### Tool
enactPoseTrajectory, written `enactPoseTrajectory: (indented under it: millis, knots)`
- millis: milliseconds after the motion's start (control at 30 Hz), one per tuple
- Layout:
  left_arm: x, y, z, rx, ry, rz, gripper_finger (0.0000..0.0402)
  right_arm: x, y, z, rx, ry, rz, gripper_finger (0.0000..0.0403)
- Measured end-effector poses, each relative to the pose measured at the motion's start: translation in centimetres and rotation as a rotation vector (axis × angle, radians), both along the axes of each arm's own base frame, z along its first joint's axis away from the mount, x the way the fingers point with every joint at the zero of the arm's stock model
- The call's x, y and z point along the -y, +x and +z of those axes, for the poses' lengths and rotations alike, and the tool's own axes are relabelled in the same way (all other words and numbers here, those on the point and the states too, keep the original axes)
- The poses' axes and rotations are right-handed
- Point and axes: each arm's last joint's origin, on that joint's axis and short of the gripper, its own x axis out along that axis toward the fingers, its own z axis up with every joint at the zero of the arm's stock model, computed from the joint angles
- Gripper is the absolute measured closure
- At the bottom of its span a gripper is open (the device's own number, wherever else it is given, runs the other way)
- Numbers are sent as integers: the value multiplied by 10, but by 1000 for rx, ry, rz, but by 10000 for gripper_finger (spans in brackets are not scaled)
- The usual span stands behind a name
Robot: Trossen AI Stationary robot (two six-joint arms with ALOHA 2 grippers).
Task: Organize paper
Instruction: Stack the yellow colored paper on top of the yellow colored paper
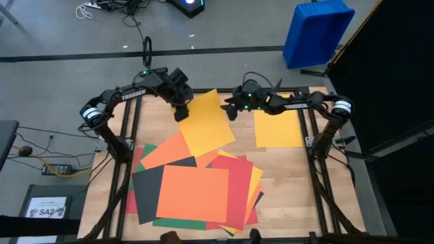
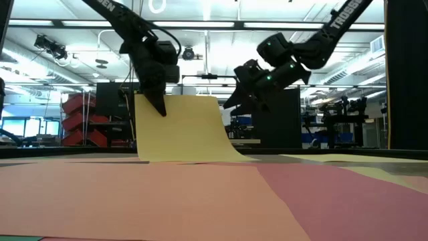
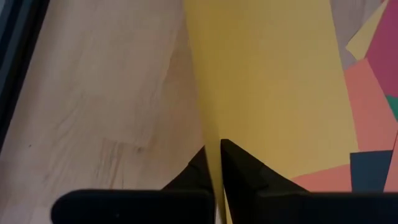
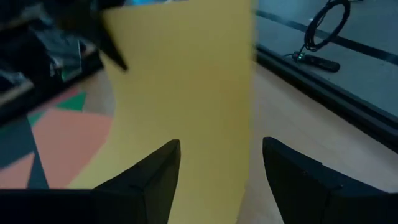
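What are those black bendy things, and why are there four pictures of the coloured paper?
They are two robot arms at a wooden table. One picture looks down from above, one looks level across the table, and two come from cameras on the arms' wrists. The left pincer is shut on the edge of a yellow sheet, lifting that side. The right pincer is open beside the same sheet. Another yellow sheet lies flat alone, and a messy pile of sheets waits nearer the front.
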Motion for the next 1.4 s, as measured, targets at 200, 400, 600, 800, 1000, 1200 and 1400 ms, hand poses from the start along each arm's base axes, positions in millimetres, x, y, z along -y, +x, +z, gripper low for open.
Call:
enactPoseTrajectory:
  millis: [200, 400, 600, 800, 1000, 1200, 1400]
  knots:
    - [4, 4, 0, -12, 19, -18, 401, 21, -8, -34, 17, 146, 43, 216]
    - [5, 4, 0, -17, 20, -20, 401, 27, 1, -54, 125, 189, 187, 221]
    - [5, 4, 0, -17, 21, -23, 401, 26, 5, -58, 144, 179, 216, 209]
    - [5, 3, -1, -24, 15, -23, 401, 30, 2, -59, 126, 166, 136, 201]
    - [5, 3, -1, -22, 23, -36, 402, 27, 4, -60, 123, 179, 162, 202]
    - [5, 4, 0, -14, 24, -38, 402, 20, 8, -61, 107, 185, 162, 205]
    - [5, 5, 0, -1, 25, -41, 402, 18, 9, -62, 97, 194, 155, 206]
